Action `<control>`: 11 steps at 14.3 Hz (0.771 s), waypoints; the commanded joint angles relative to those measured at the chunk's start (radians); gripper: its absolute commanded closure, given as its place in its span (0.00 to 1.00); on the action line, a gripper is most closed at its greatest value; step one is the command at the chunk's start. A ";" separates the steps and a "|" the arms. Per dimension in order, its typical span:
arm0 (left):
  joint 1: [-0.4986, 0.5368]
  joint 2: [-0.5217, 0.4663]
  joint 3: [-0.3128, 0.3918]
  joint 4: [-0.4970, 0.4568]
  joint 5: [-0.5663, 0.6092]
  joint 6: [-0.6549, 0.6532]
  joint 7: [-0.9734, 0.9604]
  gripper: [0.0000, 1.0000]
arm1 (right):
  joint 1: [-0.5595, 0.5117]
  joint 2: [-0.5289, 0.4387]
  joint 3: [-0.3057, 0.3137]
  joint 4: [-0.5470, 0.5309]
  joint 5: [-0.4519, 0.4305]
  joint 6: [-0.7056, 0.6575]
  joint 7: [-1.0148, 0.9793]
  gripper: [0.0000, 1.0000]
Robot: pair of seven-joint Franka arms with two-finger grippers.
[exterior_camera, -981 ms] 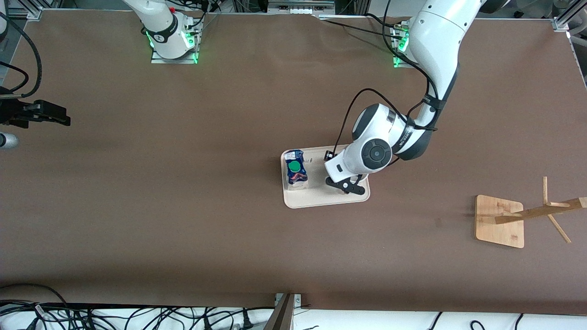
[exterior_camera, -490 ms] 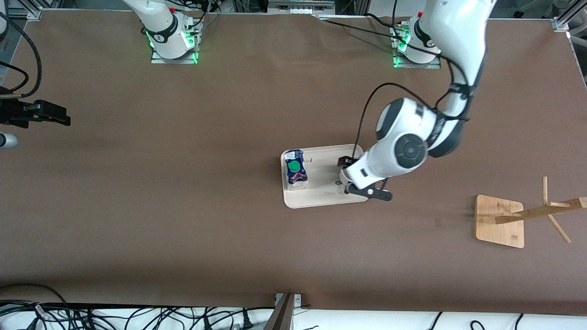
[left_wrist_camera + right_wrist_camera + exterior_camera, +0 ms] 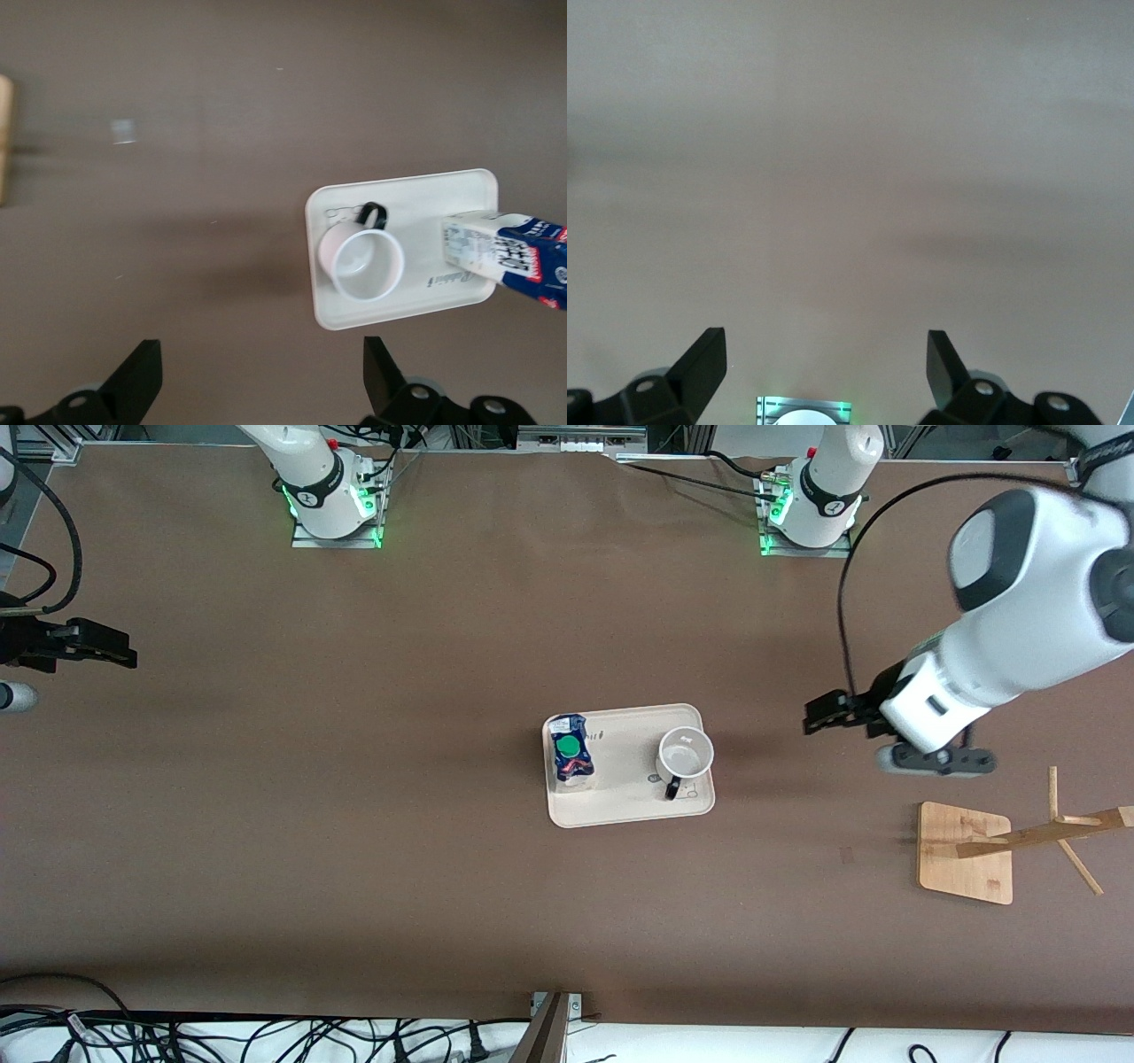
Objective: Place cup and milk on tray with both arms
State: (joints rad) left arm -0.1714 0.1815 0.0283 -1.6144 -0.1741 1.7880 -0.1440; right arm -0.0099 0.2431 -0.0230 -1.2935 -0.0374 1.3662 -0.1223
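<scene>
Both task objects rest on the cream tray (image 3: 620, 808) near the middle of the brown worktop (image 3: 354, 824). The cup (image 3: 684, 754) stands upright at the tray's end toward the left arm, its black handle turned toward the front camera; the milk carton (image 3: 571, 758) stands upright at the end toward the right arm, well apart from the cup. The left hand (image 3: 873, 735) hangs in the air over bare worktop between the tray and the wooden stand (image 3: 966, 852), its fingers spread wide and holding nothing, as the left wrist view confirms. The right hand (image 3: 824, 372) is likewise wide open and empty over bare worktop at the right arm's end, where that arm waits. Judged from this layout, the placing appears complete. Should either object need resetting: the cup is probably rigid, smooth-glazed and breakable, best taken across the rim wall or at the handle; the carton is probably light with yielding paper walls, best pinched gently across its flat sides below the gable.
</scene>
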 commanded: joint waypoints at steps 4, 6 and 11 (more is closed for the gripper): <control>0.058 -0.188 -0.007 -0.102 0.163 -0.088 -0.002 0.00 | 0.005 -0.008 0.002 -0.009 0.007 0.056 0.018 0.00; 0.064 -0.194 0.013 -0.101 0.168 -0.090 -0.002 0.00 | 0.007 -0.005 0.003 -0.009 0.007 0.086 0.039 0.00; 0.075 -0.194 0.024 -0.101 0.170 -0.091 -0.002 0.00 | 0.019 -0.005 0.003 -0.009 0.005 0.102 0.072 0.00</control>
State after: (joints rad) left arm -0.1041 0.0034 0.0537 -1.7037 -0.0298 1.7004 -0.1458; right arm 0.0024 0.2445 -0.0204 -1.2940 -0.0373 1.4556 -0.0727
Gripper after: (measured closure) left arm 0.000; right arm 0.000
